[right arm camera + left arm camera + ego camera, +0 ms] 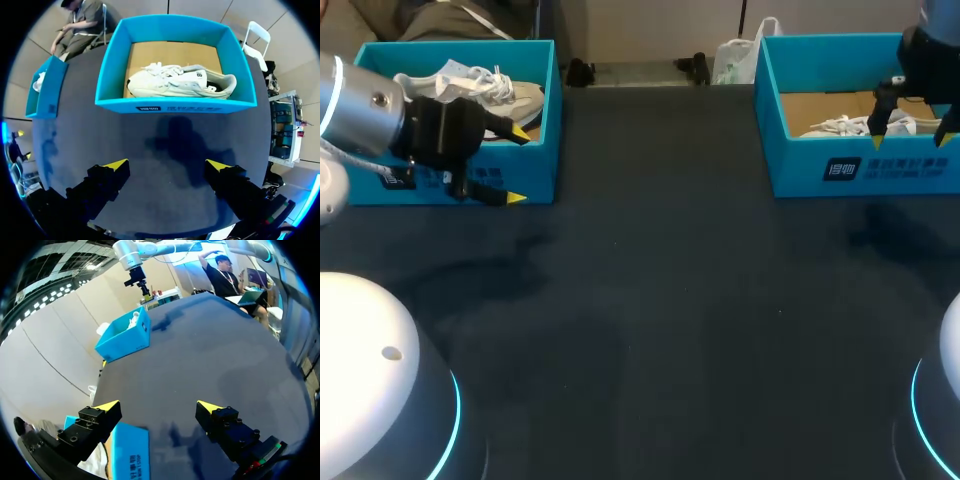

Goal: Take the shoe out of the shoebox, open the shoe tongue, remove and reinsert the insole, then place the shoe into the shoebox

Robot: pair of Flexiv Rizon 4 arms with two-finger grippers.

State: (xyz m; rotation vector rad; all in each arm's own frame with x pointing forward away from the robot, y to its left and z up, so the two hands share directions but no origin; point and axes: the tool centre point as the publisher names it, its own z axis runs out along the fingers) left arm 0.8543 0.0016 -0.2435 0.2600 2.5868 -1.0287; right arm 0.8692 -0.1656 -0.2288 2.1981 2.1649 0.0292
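Head view: left gripper (517, 165) empty, fingers apart, at the front corner of the left shoebox (470, 52). One tip looks to be over the wall, the other outside it. Left shoe (510, 92) lies inside. Risk: going down from here clips the wall and shoves the box across the table (650, 300). Right gripper (910, 140) hangs open over the right shoebox (900, 170), right shoe (845, 125) inside.

Left wrist view: left gripper (159, 407) spread wide, nothing between the tips, box edge (130, 450) under one finger. The shoe barely shows here, so the approach would be near blind.

Right wrist view: right gripper (167, 165) open and empty. The right shoe (180, 82) lies on its side ahead of it, past the front wall (175, 106). Risk: loose laces (157, 70) snag a finger, or a shallow pinch on the soft upper slips during the lift and drags the box.
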